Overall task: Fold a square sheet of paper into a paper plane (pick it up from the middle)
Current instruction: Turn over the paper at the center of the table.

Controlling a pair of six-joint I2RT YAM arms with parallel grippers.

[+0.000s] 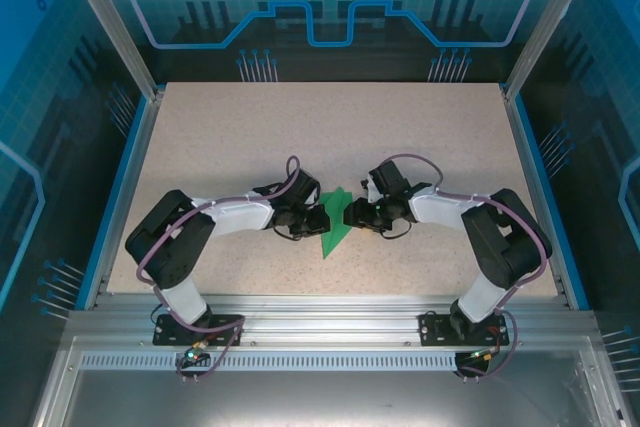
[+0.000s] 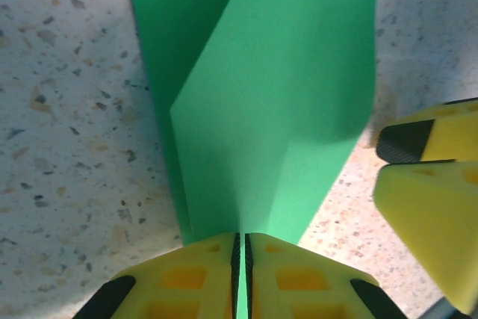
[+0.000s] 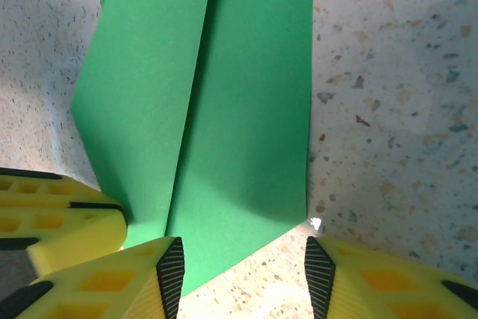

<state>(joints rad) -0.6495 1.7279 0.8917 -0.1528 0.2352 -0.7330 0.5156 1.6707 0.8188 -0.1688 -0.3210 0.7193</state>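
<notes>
Speckled beige tabletop (image 1: 420, 137) inside blue-lit walls, with left gripper (image 2: 240, 240) left of centre, fingers pressed together on an edge of the folded green paper (image 1: 333, 232) mid-table between both claws, and right gripper (image 3: 245, 259) just beside it, fingers spread astride one corner.

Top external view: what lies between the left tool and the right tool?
The folded green paper lies there, as the top external view shows.
</notes>
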